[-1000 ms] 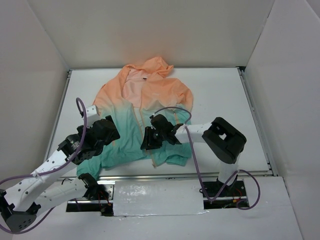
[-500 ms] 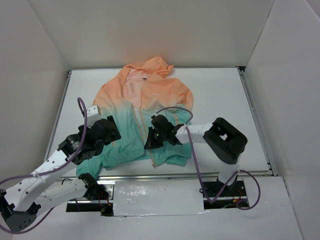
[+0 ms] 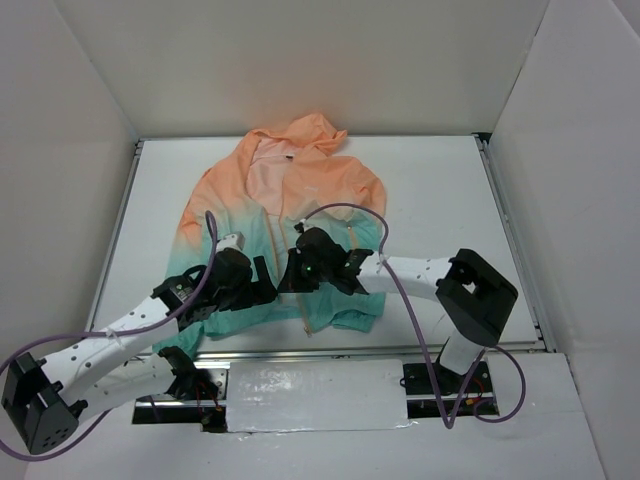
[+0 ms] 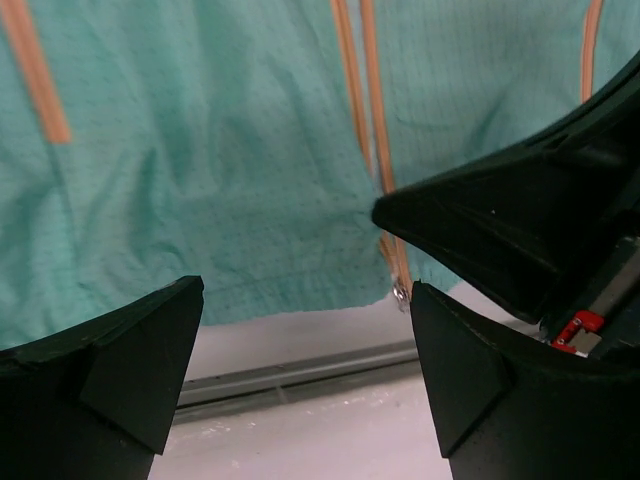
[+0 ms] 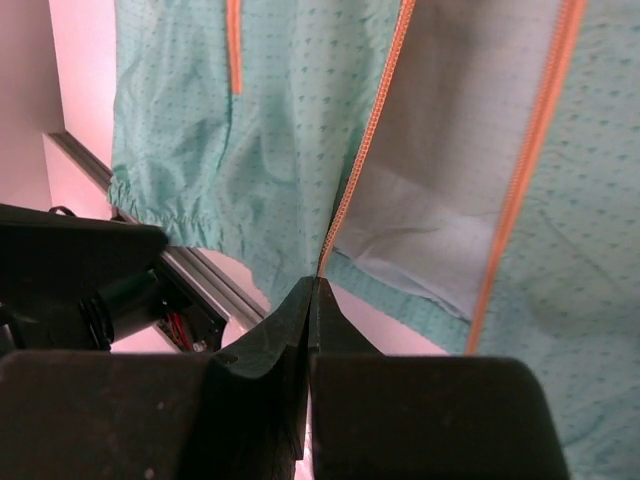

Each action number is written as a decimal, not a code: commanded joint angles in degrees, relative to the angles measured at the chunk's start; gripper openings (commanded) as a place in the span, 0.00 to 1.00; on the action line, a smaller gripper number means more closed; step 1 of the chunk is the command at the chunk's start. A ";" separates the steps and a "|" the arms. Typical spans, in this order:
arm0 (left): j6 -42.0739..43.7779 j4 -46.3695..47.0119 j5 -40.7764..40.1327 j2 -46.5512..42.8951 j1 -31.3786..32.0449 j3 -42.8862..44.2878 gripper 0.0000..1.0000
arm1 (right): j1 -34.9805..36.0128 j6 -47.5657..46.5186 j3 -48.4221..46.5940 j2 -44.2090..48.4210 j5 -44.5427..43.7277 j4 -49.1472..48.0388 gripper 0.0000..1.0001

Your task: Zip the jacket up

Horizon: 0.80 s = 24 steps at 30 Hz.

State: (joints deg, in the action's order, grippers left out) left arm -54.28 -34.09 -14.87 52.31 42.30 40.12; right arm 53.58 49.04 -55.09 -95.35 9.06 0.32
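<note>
The jacket (image 3: 300, 185) lies flat on the table, peach hood at the far end and teal hem at the near end. In the right wrist view the jacket (image 5: 270, 130) is open at the bottom, its two orange zipper tapes apart with pale lining between. My right gripper (image 3: 292, 280) is shut (image 5: 315, 288) on the lower end of one tape of the front zipper (image 5: 365, 150). My left gripper (image 3: 268, 292) is open (image 4: 305, 300) just above the hem, with the zipper's metal slider (image 4: 400, 293) near its right finger. An orange pocket zip (image 4: 35, 70) shows at the left.
A metal rail (image 3: 300, 352) runs along the table's near edge, right below the hem, and also shows in the left wrist view (image 4: 300, 370). White walls enclose the table on three sides. Purple cables (image 3: 345, 210) loop over both arms. The two grippers are almost touching.
My left arm has swung right from the jacket's left sleeve to the hem beside the front zipper. My right gripper has closed at the zipper's lower end, shifting slightly.
</note>
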 commanded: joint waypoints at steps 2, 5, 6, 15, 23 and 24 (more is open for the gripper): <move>-2.41 10.00 8.81 -1.68 0.23 -2.06 0.96 | 1.88 -0.17 -2.66 3.24 -4.75 2.94 0.00; -2.93 11.67 10.12 -3.09 0.32 -3.81 0.93 | 2.40 -0.17 -1.08 4.73 -4.84 1.62 0.00; -3.20 12.46 10.39 -3.10 0.32 -4.52 0.91 | 2.40 -0.17 -0.72 5.08 -4.84 1.18 0.00; -4.60 13.35 10.13 -2.92 0.32 -7.16 0.66 | 3.02 -0.26 0.86 6.93 -7.13 0.65 0.00; -5.05 14.66 9.60 -3.89 0.23 -9.53 0.54 | 3.19 -0.52 1.13 6.67 -6.25 0.39 0.00; -4.96 14.75 9.60 -4.06 0.23 -9.71 0.54 | 3.11 -0.61 1.13 6.67 -6.25 0.39 0.00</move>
State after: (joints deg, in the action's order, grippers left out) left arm -58.81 -21.93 -5.34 49.45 42.30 30.87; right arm 56.12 48.99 -53.93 -90.41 3.60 1.32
